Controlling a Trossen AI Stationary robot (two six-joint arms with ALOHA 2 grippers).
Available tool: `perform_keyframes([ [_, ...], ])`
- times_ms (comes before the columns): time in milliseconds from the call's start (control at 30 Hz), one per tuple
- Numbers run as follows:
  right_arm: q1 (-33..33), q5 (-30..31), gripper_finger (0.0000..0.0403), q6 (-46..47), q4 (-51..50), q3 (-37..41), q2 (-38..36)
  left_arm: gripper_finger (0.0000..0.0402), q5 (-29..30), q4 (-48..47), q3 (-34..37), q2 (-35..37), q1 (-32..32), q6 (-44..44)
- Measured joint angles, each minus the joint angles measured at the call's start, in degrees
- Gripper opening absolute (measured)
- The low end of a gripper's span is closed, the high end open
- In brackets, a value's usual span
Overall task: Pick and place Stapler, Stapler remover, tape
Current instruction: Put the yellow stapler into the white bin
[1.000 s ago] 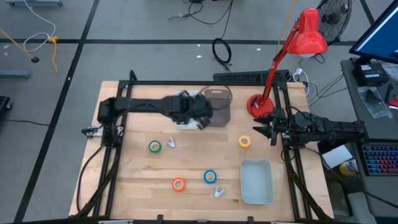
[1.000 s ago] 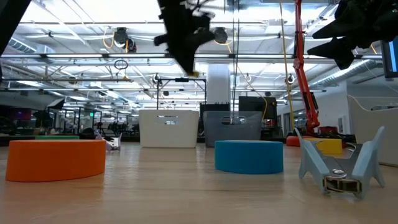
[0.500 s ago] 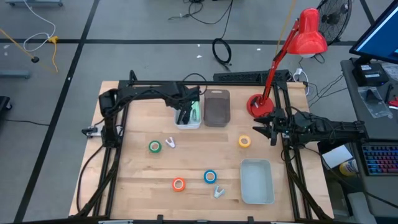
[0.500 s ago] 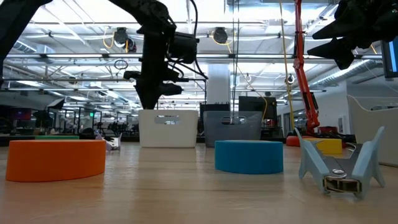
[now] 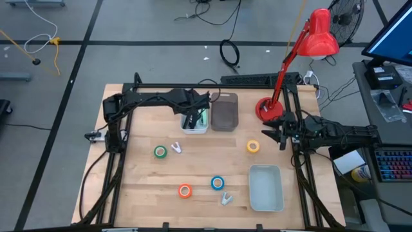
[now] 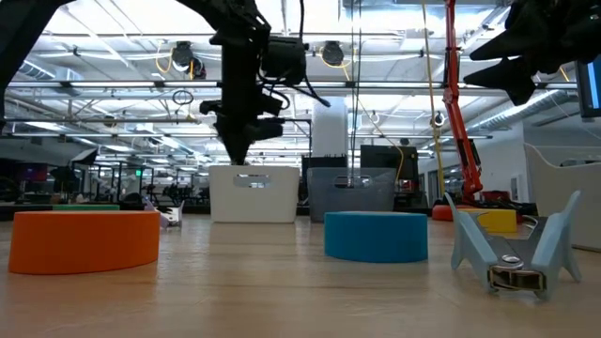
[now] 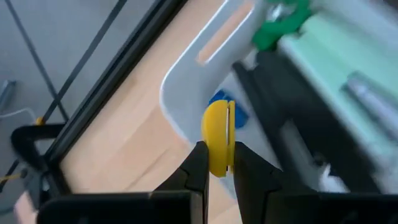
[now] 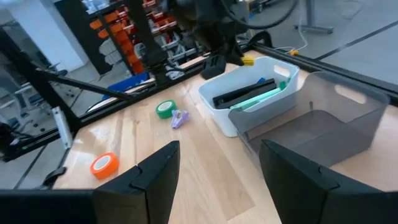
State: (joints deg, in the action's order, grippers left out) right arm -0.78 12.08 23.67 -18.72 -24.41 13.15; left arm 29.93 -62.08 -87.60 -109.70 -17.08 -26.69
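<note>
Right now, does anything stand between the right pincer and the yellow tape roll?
Nothing visible does. The open right pincer hangs beside the yellow tape roll, with only bare tabletop between them.

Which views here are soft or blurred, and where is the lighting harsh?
Left wrist view: the white bin and the stapler inside it are smeared, while the yellow piece in the left claw stays sharp. Low view: bright ceiling lights silhouette the arms; the orange tape close up looks huge. High view: even and crisp.
</note>
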Motion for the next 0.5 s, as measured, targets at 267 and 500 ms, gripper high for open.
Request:
perform_keyframes([
  [267, 0.01, 1.40, 0.0212, 0.55, 0.01, 0.00, -0.01, 0.0044, -3.34, 1.81, -0.03, -4.39, -0.06, -1.99],
  [500, 0.01, 1.38, 0.0212, 1.16, 0.00, 0.01, -0.01, 0.0044, -2.91, 1.54, -0.08, -7.16, -0.33, -3.59],
])
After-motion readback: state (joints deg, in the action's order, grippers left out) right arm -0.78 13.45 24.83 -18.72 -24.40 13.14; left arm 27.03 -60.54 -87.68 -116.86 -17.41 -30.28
